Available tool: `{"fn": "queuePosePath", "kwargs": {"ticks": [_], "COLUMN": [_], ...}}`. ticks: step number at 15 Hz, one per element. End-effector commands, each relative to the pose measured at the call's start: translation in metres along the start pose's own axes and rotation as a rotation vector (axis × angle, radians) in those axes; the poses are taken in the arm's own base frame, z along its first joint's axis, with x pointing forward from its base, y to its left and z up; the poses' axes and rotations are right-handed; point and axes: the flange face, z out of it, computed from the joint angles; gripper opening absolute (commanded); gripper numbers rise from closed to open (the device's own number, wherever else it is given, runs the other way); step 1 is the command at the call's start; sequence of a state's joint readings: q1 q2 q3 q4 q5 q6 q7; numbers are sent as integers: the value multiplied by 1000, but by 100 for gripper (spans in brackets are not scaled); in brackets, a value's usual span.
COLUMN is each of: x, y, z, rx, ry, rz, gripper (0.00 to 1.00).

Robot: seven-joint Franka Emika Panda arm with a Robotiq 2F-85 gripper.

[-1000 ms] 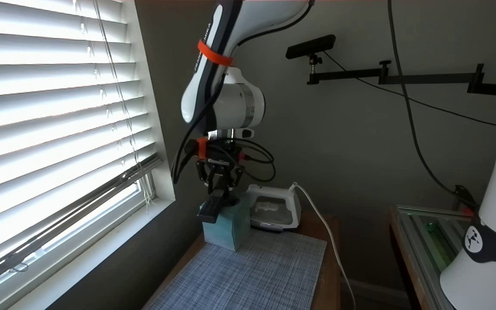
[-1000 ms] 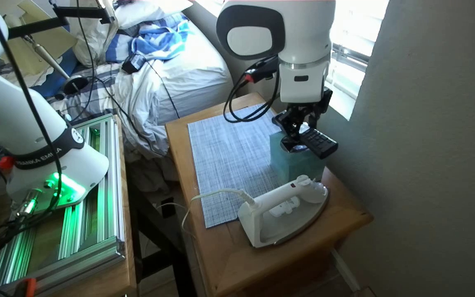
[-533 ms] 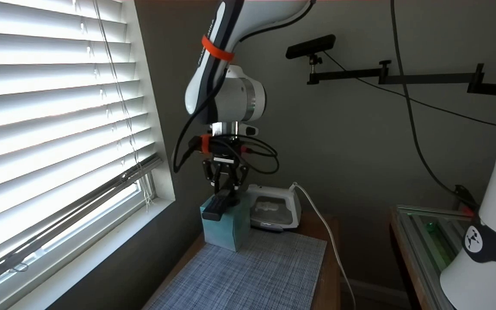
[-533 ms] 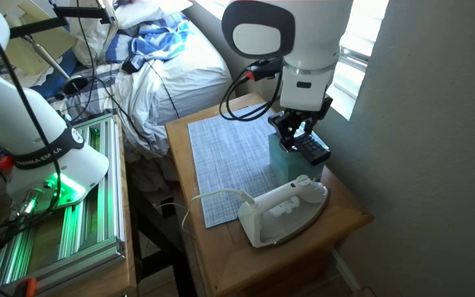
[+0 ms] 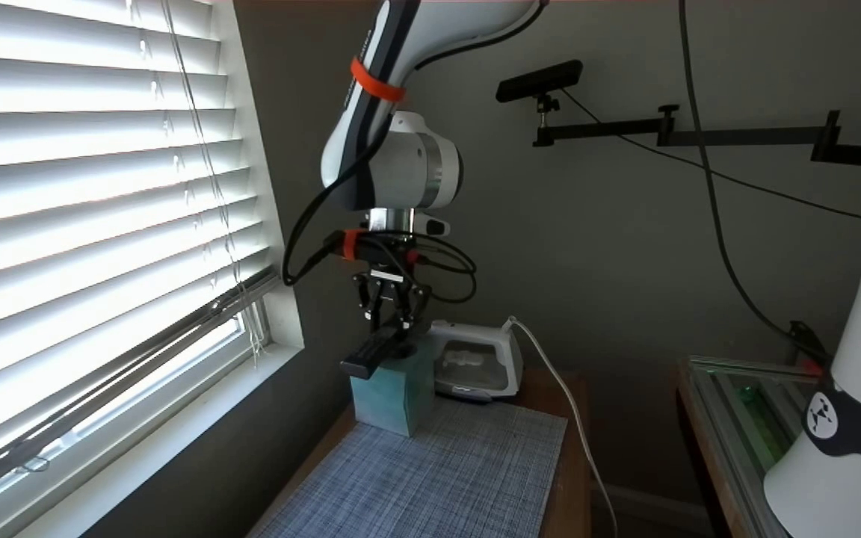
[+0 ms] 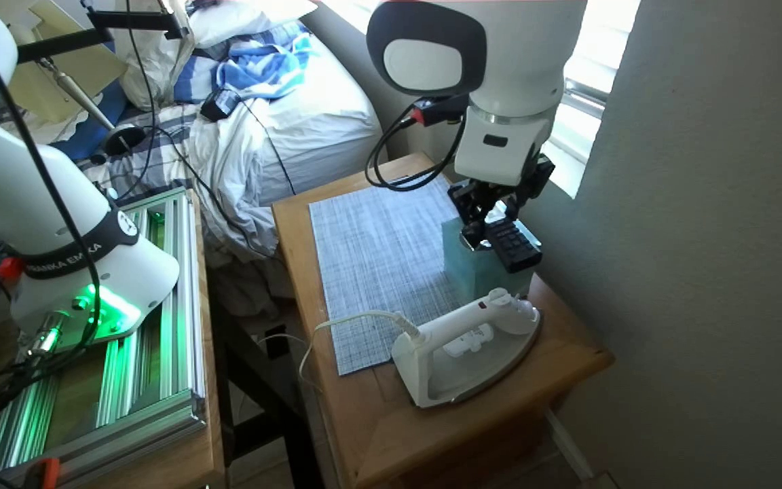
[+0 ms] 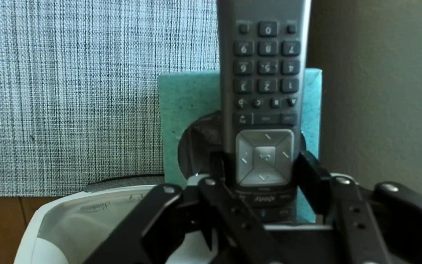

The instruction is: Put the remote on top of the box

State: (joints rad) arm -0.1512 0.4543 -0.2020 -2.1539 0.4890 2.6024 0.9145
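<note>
The remote [image 7: 266, 73] is pinched by the gripper [image 7: 263, 165] over the box [image 7: 191, 95], one edge overhung; contact with the top can't be told. In the wrist view "xfinity", 0–9 and A–D are read inverted on the remote, "Sunbeam" on the iron [image 7: 86, 220]. "FRANKA EMIKA", partly hidden, is seen on the arm base [image 6: 65, 265].
</note>
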Motion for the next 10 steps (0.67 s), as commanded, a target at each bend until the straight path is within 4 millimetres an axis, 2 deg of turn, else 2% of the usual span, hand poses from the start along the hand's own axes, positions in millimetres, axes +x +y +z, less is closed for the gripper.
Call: {"fn": "queuePosePath", "kwargs": {"ticks": [1, 8, 9, 10], "x": [3, 3, 4, 4], "y": [-5, -4, -3, -3], "z": [-7, -3, -3, -2], "rx": [17, -5, -9, -14], "ry": [-12, 8, 10, 16], "rz": [43, 36, 33, 25], "gripper": [28, 28, 68, 79]}}
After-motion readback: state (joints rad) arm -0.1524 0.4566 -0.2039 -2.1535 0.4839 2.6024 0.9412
